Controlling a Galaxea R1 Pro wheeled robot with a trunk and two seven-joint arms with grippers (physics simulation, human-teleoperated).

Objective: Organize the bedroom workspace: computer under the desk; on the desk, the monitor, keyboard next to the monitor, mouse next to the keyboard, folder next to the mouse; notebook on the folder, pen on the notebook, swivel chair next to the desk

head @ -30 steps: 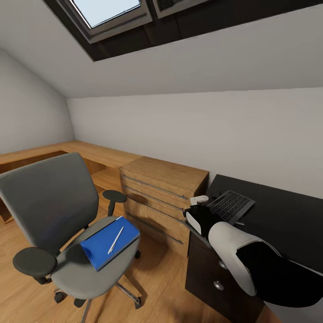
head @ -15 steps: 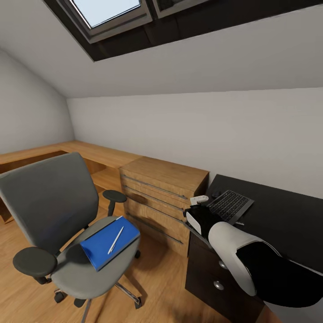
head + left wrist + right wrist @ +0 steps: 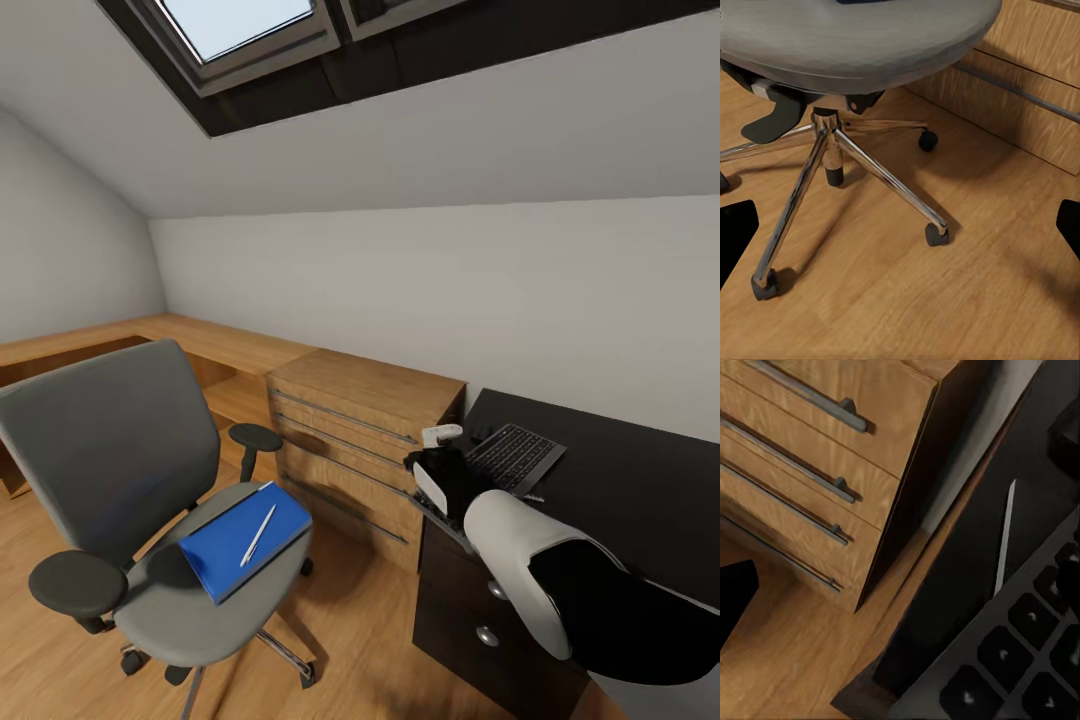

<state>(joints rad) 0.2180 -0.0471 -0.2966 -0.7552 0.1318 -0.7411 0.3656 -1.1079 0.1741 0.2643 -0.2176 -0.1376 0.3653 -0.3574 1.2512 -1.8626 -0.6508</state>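
Right hand [image 3: 437, 447] shifted slightly beside keyboard [image 3: 512, 456].

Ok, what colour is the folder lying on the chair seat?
Bright blue, clearest in the head view: the folder lies on the grey swivel chair.

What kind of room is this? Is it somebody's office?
It looks like an attic room used as a home office. A skylight sits in the sloped ceiling, a grey swivel chair holds a blue folder, and a keyboard lies on a black desk.
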